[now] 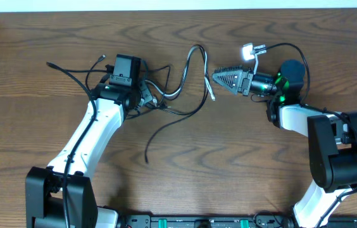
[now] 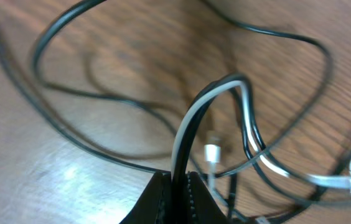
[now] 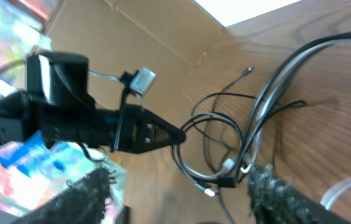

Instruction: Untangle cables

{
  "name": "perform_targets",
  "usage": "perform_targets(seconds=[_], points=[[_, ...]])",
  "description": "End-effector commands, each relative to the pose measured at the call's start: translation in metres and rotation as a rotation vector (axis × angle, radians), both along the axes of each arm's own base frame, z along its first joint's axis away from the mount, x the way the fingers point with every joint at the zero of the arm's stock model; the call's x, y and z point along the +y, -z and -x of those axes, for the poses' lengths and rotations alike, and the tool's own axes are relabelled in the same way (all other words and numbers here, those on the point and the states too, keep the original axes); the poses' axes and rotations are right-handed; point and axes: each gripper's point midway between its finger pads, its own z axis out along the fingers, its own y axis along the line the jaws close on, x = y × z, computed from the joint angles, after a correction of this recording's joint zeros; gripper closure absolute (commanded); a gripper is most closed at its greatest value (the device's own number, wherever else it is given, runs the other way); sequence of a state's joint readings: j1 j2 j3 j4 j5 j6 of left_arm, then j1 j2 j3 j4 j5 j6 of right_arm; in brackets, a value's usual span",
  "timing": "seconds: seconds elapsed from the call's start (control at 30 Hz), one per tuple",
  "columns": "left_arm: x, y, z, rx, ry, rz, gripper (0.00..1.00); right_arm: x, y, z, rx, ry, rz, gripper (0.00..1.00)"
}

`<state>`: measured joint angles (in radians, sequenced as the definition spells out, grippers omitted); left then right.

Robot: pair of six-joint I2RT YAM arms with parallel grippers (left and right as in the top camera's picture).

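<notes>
On the worktop (image 1: 229,158), the cables (image 2: 183,134) lie mostly knotted; left tool (image 2: 178,182) clamps two strands, right tool (image 3: 182,183) gapes empty.

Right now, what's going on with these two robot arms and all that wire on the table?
Two robot arms are working on a tangle of thin black and white cables lying on a wooden table. The left arm has its jaws clamped shut on a black and a white strand. The right arm faces it with jaws open, gripping nothing. The cables are looped over one another, so the untangling is not yet done.
</notes>
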<state>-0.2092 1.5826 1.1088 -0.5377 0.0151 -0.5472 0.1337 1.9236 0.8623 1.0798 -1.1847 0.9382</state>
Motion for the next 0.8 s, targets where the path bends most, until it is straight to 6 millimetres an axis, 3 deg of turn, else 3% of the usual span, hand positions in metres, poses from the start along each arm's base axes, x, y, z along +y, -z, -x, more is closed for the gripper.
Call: perform_targets(seconds=[0.0, 0.17, 0.23, 0.3, 0.43, 0.53, 0.57, 0.63, 0.77], points=[[-0.015, -0.005, -0.003, -0.015, 0.12, 0.045, 0.93, -0.001, -0.002, -0.002, -0.026, 0.01, 0.004, 0.26], [-0.026, -0.02, -0.002, -0.054, 0.19, 0.086, 0.93, -0.001, -0.002, -0.002, -0.035, 0.011, 0.007, 0.22], [-0.036, -0.038, -0.001, -0.11, 0.262, 0.122, 0.93, -0.001, -0.002, -0.002, -0.036, 0.011, 0.007, 0.2], [-0.044, -0.067, -0.001, -0.204, 0.32, 0.151, 0.92, -0.001, -0.002, -0.002, -0.043, 0.01, 0.009, 0.18], [-0.045, -0.155, 0.002, -0.511, 0.411, 0.111, 0.93, -0.001, -0.002, -0.002, -0.043, 0.01, 0.009, 0.15], [-0.013, -0.239, 0.018, -0.788, 0.314, -0.02, 0.93, -0.001, -0.002, -0.002, -0.043, 0.01, 0.009, 0.14], [0.013, -0.279, 0.032, -0.918, 0.208, -0.088, 0.92, -0.001, -0.002, -0.002, -0.044, 0.01, 0.009, 0.14], [0.049, -0.328, 0.061, -1.075, 0.061, -0.176, 0.93, -0.001, -0.002, -0.002, -0.044, 0.01, 0.009, 0.13], [0.081, -0.369, 0.099, -1.211, -0.069, -0.258, 0.93, -0.001, -0.002, -0.002, -0.043, 0.009, 0.009, 0.13]])
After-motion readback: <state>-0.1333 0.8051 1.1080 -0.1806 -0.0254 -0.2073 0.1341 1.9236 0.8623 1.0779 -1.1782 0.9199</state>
